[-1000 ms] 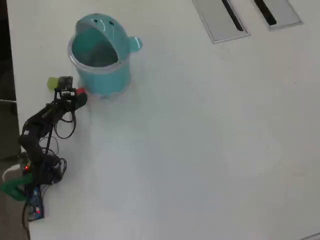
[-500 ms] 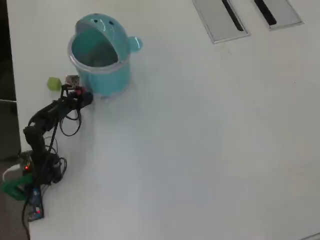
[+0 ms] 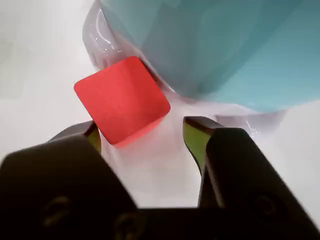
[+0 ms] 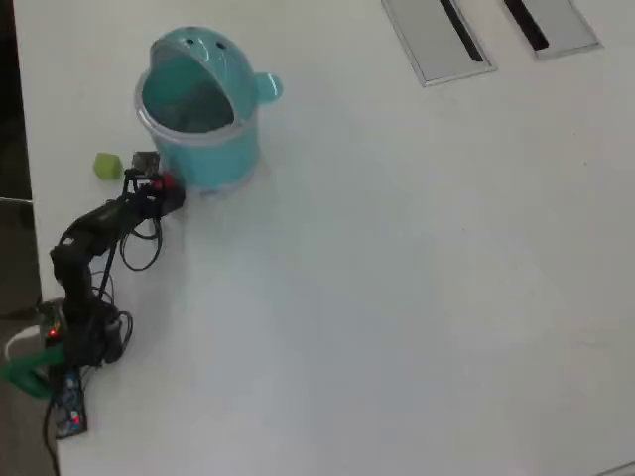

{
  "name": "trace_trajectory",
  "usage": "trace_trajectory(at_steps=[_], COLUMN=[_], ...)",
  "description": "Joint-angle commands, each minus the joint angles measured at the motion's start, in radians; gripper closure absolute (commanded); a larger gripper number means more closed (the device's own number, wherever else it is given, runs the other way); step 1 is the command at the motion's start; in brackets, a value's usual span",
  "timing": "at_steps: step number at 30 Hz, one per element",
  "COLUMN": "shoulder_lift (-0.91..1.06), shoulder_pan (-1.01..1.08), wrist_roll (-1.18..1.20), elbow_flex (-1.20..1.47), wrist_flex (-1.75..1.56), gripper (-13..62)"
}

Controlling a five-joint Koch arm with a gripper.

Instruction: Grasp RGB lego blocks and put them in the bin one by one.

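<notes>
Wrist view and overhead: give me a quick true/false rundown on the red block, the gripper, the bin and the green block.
1. The red block lies beside the bin's base. True.
2. The gripper is clamped on the red block. False: the jaws are open, the block just ahead of them.
3. The yellow-green block is inside the bin. False: it sits on the table left of it, overhead view.
4. The bin's lid is open. True.
</notes>
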Motion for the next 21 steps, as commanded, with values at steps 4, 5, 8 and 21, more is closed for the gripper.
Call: trace_trajectory(at_steps=[4,5,8,21], shoulder_lift=[0.011,0.011,0.012,0.032], shoulder_pan=[-0.017,-0.018,-0.026,-0.051], wrist_roll=[0.017,0.037,0.069,0.097], elbow_flex=[-0.043,-0.041,-0.041,-0.037], wrist_flex=[-0.064,-0.072,-0.089,-0.097], gripper=[22.4,24.3,28.2,24.8])
